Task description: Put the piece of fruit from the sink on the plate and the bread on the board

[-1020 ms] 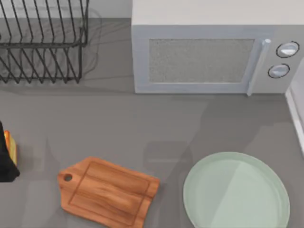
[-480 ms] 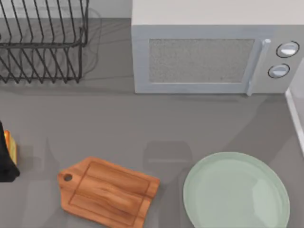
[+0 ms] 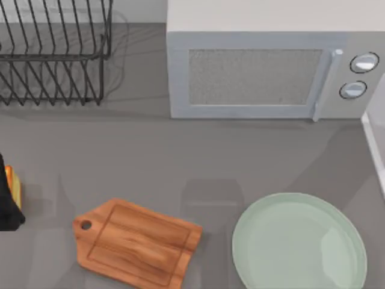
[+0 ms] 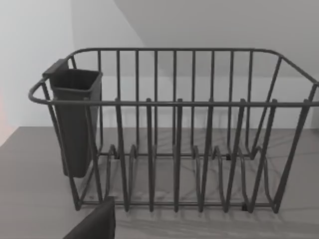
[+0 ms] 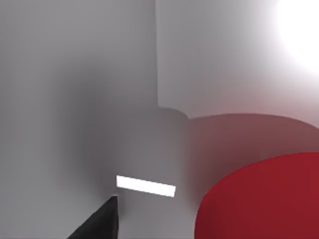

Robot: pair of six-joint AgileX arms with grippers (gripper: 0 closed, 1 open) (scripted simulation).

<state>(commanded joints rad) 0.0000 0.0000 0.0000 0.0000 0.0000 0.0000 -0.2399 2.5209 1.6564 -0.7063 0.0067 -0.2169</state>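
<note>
The left gripper [image 3: 6,198] sits at the top view's far left edge as a dark body, cut off by that edge. A dark finger [image 4: 94,224] tip enters the left wrist view. A dark finger [image 5: 99,221] tip of the right gripper enters the right wrist view.

Top view: even, soft, diffuse light; faint blurred shadows on table [image 3: 150,162] beside dish rack [image 3: 54,60] and below microwave [image 3: 264,72]; pale sheen across plate [image 3: 337,241]. Left wrist view: flat bright lighting, thin soft shadows under rack wires [image 4: 174,149]. Right wrist view: strong white glare in one corner, red fruit [image 5: 264,199] very close and soft-edged, pink reflected tint on pale wall beside it.
</note>
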